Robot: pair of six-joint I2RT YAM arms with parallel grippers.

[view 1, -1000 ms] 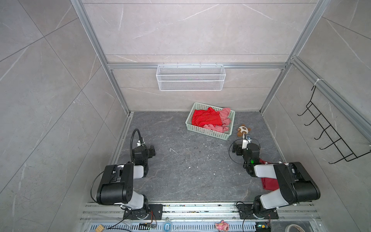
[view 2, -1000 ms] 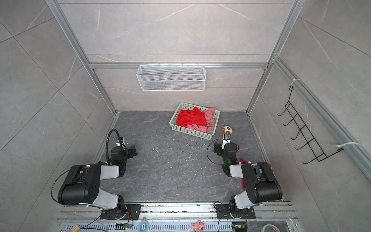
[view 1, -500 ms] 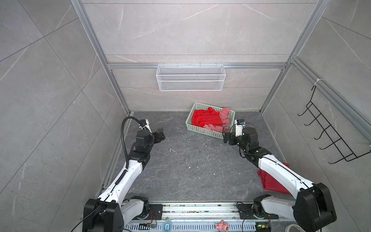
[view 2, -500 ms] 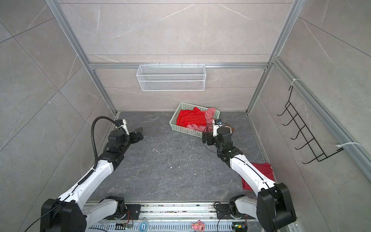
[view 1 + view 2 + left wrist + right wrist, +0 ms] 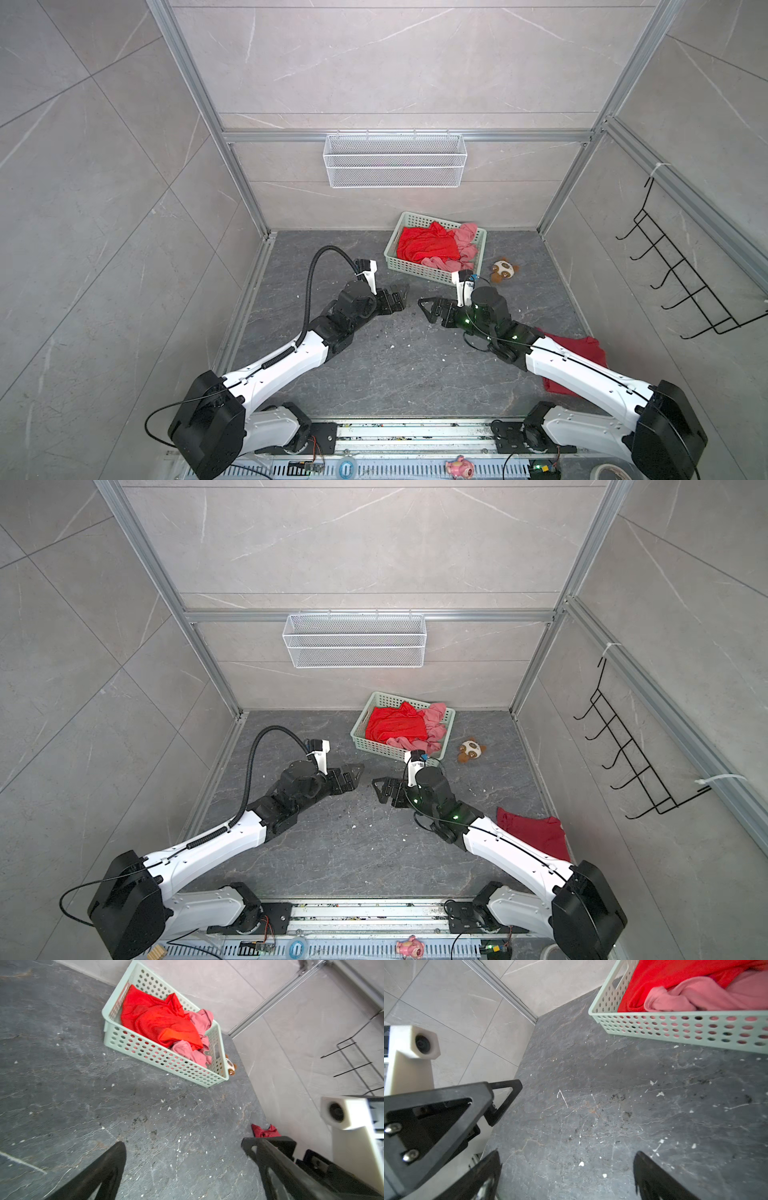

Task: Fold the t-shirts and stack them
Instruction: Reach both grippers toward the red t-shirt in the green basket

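A bright red t-shirt [image 5: 426, 249] [image 5: 395, 725] [image 5: 158, 1020] [image 5: 664, 978] lies crumpled in the mint-green basket [image 5: 419, 272] [image 5: 386, 752] [image 5: 166, 1059] [image 5: 675, 1028] at the back. Salmon-pink t-shirts [image 5: 465, 245] [image 5: 434, 725] [image 5: 199, 1022] [image 5: 695, 995] are bunched beside it. A darker crimson t-shirt [image 5: 577, 353] [image 5: 536, 833] [image 5: 265, 1131] lies on the floor at the right, partly under my right arm. My left gripper [image 5: 402, 297] [image 5: 356, 776] [image 5: 184, 1147] and right gripper [image 5: 426, 309] [image 5: 380, 789] [image 5: 566, 1157] face each other over bare floor in front of the basket, both open and empty.
A small brown-and-white plush toy [image 5: 503, 271] [image 5: 471, 750] [image 5: 230, 1067] lies right of the basket. A white wire basket [image 5: 395, 166] hangs on the back wall and a black hook rack [image 5: 681, 282] on the right wall. The dark stone floor [image 5: 374, 374] has small white specks.
Both arms have unfolded from their low pose at the front. The two grippers have swung in toward the middle and now nearly meet in front of the basket. Both stayed open.
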